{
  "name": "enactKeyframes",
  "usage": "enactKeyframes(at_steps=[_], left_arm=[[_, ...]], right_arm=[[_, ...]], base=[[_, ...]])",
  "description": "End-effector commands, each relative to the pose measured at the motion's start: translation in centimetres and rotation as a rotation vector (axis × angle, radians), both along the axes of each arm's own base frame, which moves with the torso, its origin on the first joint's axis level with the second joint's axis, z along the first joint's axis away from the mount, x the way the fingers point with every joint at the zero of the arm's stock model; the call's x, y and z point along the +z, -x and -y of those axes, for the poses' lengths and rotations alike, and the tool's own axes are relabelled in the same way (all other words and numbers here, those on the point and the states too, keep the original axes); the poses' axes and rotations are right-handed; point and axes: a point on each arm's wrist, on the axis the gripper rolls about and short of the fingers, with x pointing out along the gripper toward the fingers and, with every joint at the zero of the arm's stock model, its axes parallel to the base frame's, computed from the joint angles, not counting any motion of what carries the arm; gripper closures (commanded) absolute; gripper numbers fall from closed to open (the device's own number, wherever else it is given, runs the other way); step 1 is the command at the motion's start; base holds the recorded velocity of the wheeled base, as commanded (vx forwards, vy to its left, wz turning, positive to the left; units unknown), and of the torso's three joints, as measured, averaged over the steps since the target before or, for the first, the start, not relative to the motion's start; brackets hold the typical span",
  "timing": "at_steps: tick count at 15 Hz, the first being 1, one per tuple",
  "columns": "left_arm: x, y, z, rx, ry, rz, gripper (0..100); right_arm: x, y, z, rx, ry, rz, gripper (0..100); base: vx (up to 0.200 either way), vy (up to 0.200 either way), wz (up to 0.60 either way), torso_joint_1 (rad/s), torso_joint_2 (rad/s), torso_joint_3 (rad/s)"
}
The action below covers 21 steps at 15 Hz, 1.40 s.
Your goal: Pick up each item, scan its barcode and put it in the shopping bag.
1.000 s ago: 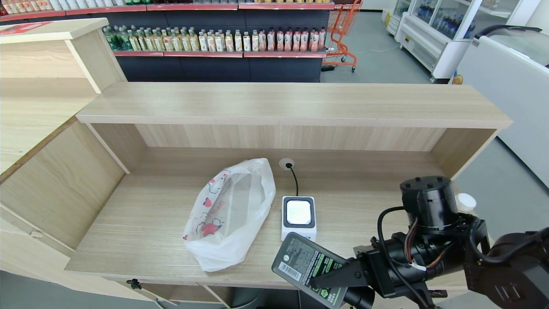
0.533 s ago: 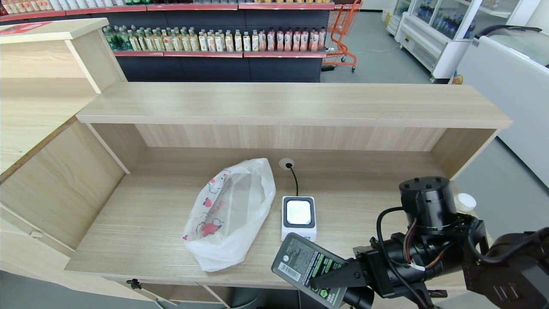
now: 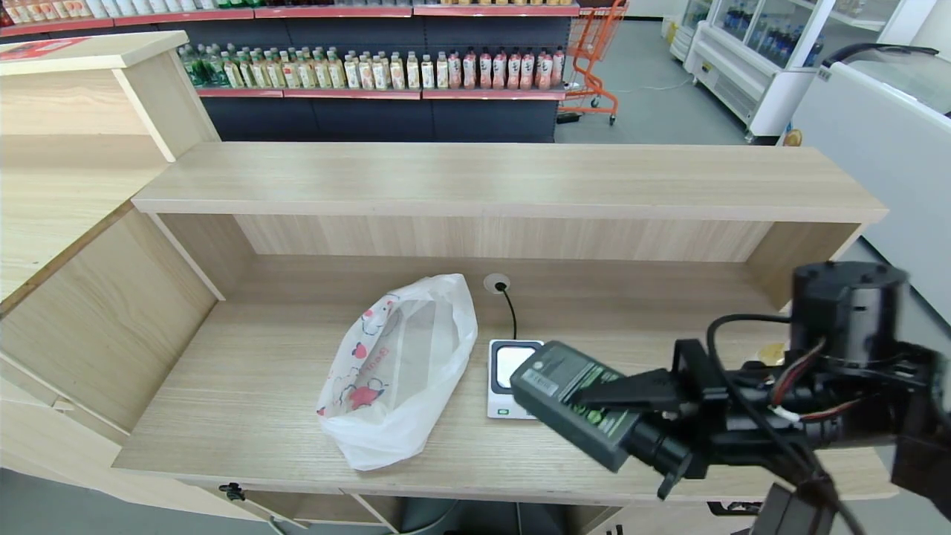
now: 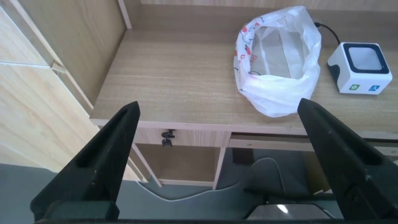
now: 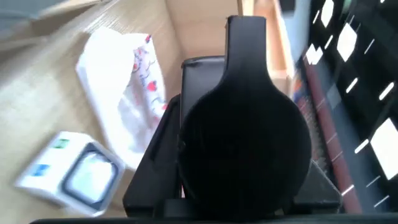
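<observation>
My right end effector (image 3: 588, 410) clamped a flat dark pack (image 3: 562, 370) with green markings and a white barcode label. I held it tilted above the bench (image 3: 245, 401), its labelled end over the right side of the scanner (image 3: 507, 403). The scanner was a small white box with a dark glass top, resting on the bench. Just to its left lay the shopping bag (image 3: 397, 368), thin white plastic with red cartoon prints, standing with its mouth open upward
</observation>
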Motion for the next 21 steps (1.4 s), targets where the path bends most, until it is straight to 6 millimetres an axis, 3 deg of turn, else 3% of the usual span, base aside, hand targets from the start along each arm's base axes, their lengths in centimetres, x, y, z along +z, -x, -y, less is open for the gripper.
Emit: enactKeyframes(at_steps=[1, 2, 4, 6, 8, 12, 18, 21], left_arm=[[0.0, 0.0, 0.0, 0.0, 0.0, -0.001, 0], [0.0, 0.0, 0.0, 0.0, 0.0, -0.001, 0], [0.0, 0.0, 0.0, 0.001, 0.0, -0.001, 0], [0.0, 0.0, 0.0, 0.0, 0.0, -0.001, 0], [0.0, 0.0, 0.0, 0.0, 0.0, -0.001, 0], [0.0, 0.0, 0.0, 0.0, 0.0, -0.001, 0], [0.0, 0.0, 0.0, 0.0, 0.0, -0.001, 0], [0.0, 0.0, 0.0, 0.0, 0.008, 0.0, 0]], right_arm=[[5.4, 5.2, 7.2, -0.447, -0.402, -0.58, 100], [6.1, 4.0, 9.0, -0.679, -0.636, -0.818, 100], [4.7, 1.3, 9.5, -0.91, -0.953, -1.326, 100], [2.2, 0.6, 9.3, -1.019, -1.083, -1.754, 100], [1.3, 1.0, 8.1, -1.043, -1.092, -1.987, 100], [-0.2, 0.7, 7.9, -1.098, -1.07, -2.049, 100], [-0.3, 1.0, 8.0, -1.1, -1.074, -2.049, 100], [-0.1, 0.9, 8.0, -1.098, -1.079, -2.044, 100]], base=[[0.0, 0.0, 0.0, 0.0, 0.0, 0.0], [0.0, 0.0, 0.0, 0.0, 0.0, 0.0], [0.0, 0.0, 0.0, 0.0, 0.0, 0.0], [0.0, 0.0, 0.0, 0.0, 0.0, 0.0], [0.0, 0.0, 0.0, 0.0, 0.0, 0.0], [0.0, 0.0, 0.0, 0.0, 0.0, 0.0], [0.0, 0.0, 0.0, 0.0, 0.0, 0.0], [0.0, 0.2, 0.0, -0.004, 0.0, 0.004]])
